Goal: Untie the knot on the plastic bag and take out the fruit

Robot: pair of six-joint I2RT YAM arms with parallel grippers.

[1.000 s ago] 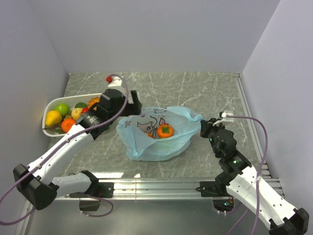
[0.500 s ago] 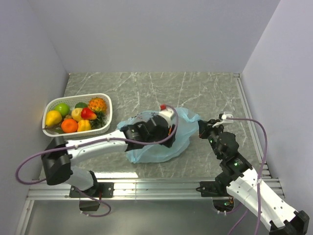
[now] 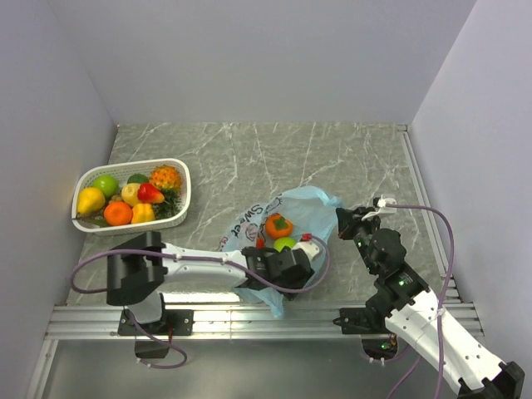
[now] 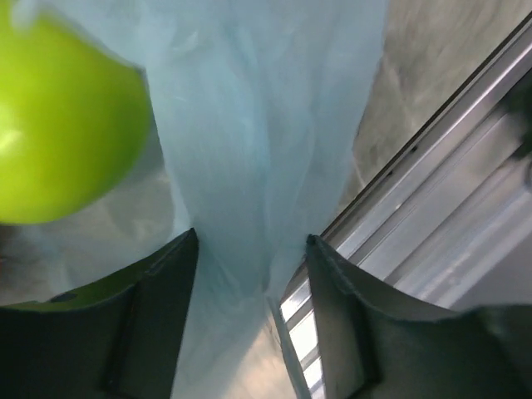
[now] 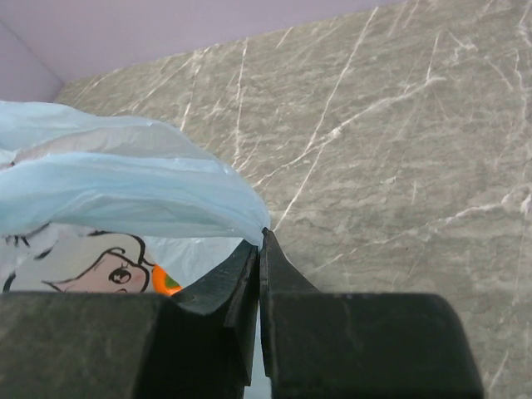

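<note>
The pale blue plastic bag [image 3: 314,208] lies at the table's centre, its near part drawn out to a point by the front rail. An orange persimmon [image 3: 278,225] and a green apple [image 3: 285,243] show at its mouth. No knot shows. My left gripper [image 3: 278,283] is at the bag's near edge, open, with a fold of bag plastic [image 4: 249,166] running between its fingers and the green apple [image 4: 66,108] just beyond. My right gripper [image 3: 343,220] is shut on the bag's right edge [image 5: 208,191]; the persimmon [image 5: 160,281] peeks out beside its fingers.
A white slotted basket [image 3: 181,179] stands at the left, holding a yellow pear [image 3: 90,200], a green apple [image 3: 105,184], an orange [image 3: 117,213], a red strawberry-like piece [image 3: 150,193] and a pineapple-like fruit [image 3: 165,176]. The metal front rail [image 4: 440,208] runs close to my left gripper.
My left arm swung from over the basket to the bag, then on to its near edge. The bag has stretched toward the front rail, and a green apple now shows beside the persimmon.
</note>
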